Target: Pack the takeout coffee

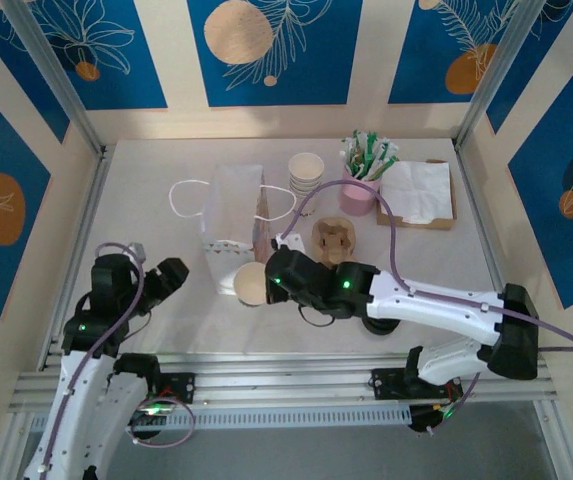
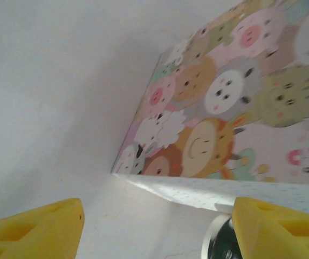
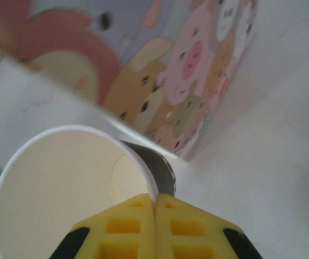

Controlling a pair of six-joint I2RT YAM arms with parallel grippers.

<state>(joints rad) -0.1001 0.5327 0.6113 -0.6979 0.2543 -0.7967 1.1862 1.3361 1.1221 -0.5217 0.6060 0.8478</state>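
Note:
The takeout coffee (image 1: 250, 284) is a paper cup, pale inside and dark outside, with its top open; it tilts just in front of the white bag (image 1: 233, 212). My right gripper (image 1: 276, 272) is shut on the cup's rim (image 3: 79, 135), one finger inside and one outside, as the right wrist view shows at the gripper (image 3: 155, 204). The bag's cartoon-animal side (image 3: 197, 59) lies right behind the cup. My left gripper (image 1: 169, 276) stands open left of the cup, nothing between its yellow fingers (image 2: 35, 232). In the left wrist view the gripper (image 2: 157, 233) faces the bag (image 2: 235, 108), and the cup (image 2: 224, 243) shows blurred at bottom right.
A brown pulp carrier (image 1: 334, 240) lies right of the bag. Behind it are a stack of pale cups (image 1: 306, 172), a pink cup of packets (image 1: 361, 190) and napkins in a wooden tray (image 1: 418, 192). Bag handles (image 1: 181, 192) loop outward. Metal frame rails (image 1: 76, 260) border the table.

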